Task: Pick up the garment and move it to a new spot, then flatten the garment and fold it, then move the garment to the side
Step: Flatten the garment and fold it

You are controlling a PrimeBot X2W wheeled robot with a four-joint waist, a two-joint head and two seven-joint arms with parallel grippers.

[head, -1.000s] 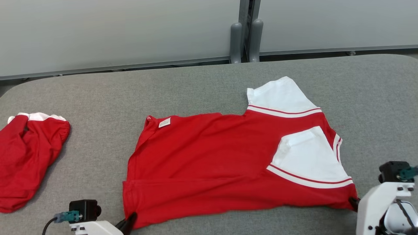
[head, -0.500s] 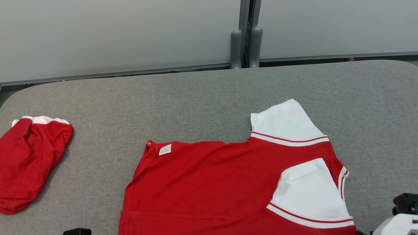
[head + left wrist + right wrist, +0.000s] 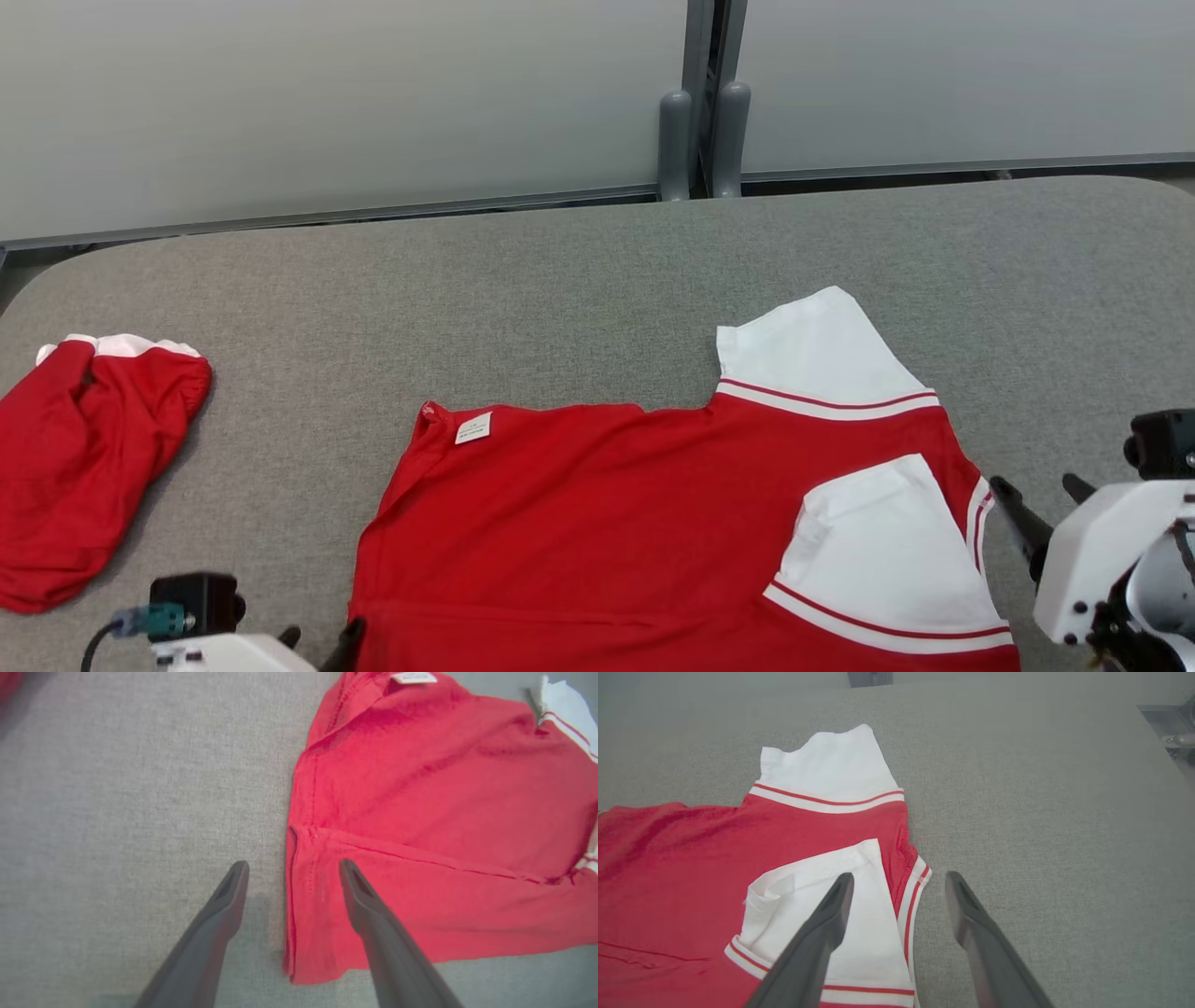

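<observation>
Head view: a red short-sleeved fabric garment point(image 3: 607, 523) with white striped sleeves is lying flat on the grey felt-covered worktop point(image 3: 560, 299). It is occupying the near centre-right area, and its near edge is running out of frame. A small white label point(image 3: 471, 428) is showing near its far-left corner. One white sleeve point(image 3: 817, 350) is pointing away from the robot. The other white sleeve point(image 3: 887, 532) is lying folded inward over the red body on the right side.

The left gripper point(image 3: 322, 644) is sitting at the garment's near-left corner, its fingers spread wide and holding nothing. In the left wrist view one finger is standing over bare worktop and the other over the folded red hem, so the pair is straddling the cloth edge. Contact with the cloth cannot be told.

The right gripper point(image 3: 1034, 485) is positioned just beside the garment's right edge, its fingers likewise wide apart and gripping nothing. In the right wrist view one finger is overlapping the folded white sleeve and the other is over bare worktop.

A second crumpled red cloth item with white trim point(image 3: 84, 467) is lying at the far left, well apart from the garment.
</observation>
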